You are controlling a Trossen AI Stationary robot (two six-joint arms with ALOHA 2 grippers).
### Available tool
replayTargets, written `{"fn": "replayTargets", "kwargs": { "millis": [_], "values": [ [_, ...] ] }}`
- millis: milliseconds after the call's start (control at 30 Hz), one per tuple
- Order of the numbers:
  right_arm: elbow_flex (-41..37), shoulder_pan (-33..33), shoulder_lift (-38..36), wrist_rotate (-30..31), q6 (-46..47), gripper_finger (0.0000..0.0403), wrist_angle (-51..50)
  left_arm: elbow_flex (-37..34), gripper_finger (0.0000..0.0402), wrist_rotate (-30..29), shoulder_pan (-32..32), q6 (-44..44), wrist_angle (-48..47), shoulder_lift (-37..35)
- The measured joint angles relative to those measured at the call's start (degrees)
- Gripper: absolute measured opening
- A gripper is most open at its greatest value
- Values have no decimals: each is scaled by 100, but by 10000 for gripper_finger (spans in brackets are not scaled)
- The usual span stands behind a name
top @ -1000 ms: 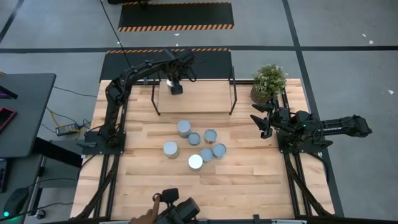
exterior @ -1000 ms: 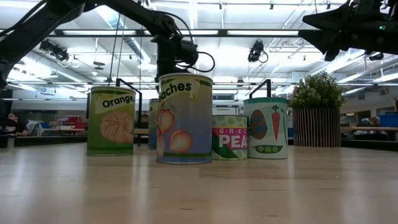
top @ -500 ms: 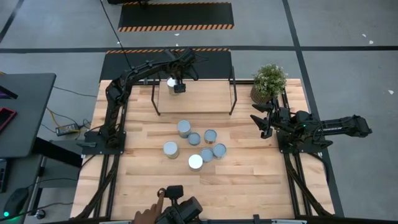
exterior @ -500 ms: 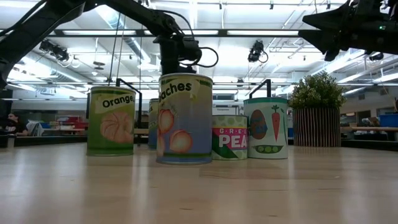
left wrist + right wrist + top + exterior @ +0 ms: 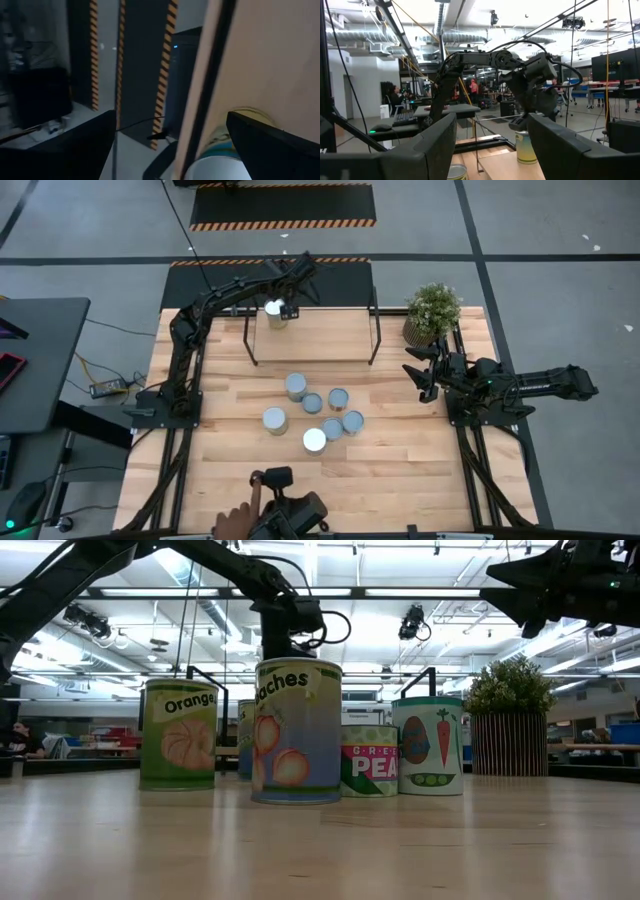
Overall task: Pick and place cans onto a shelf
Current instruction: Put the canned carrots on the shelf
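Nearby, a potted plant (image 5: 432, 311) stands beside the shelf (image 5: 330, 335).

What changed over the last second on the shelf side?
The left gripper, open, pulled back from the can on the shelf, uncovering its top; a person's hand crept in at the near edge. The right gripper and the seven table cans stayed put.
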Motion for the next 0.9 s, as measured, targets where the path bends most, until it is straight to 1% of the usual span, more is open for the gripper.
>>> {"fn": "replayTargets", "kwargs": {
  "millis": [67,100,233,333,467,533,700,900],
  "values": [
    [0,0,0,-2,0,250,-2,0,385,-230,0,-28,31,0],
    [0,0,0,-2,-4,250,-2,0,385,-205,6,-93,25,-5],
    [0,1,0,-1,-17,250,0,1,385,509,8,-293,79,-98],
    [0,0,0,0,-17,250,0,9,385,577,-16,-267,72,-108],
    [0,2,0,-2,-2,250,-1,9,385,709,-22,-258,-282,-101],
    [0,2,0,-2,0,250,-2,7,385,659,-17,-267,-429,-98],
    [0,2,0,-8,4,250,0,7,385,245,21,-278,-588,-96],
    [0,0,0,-146,44,250,2,4,385,163,70,-285,-581,-94]
  ]
}}
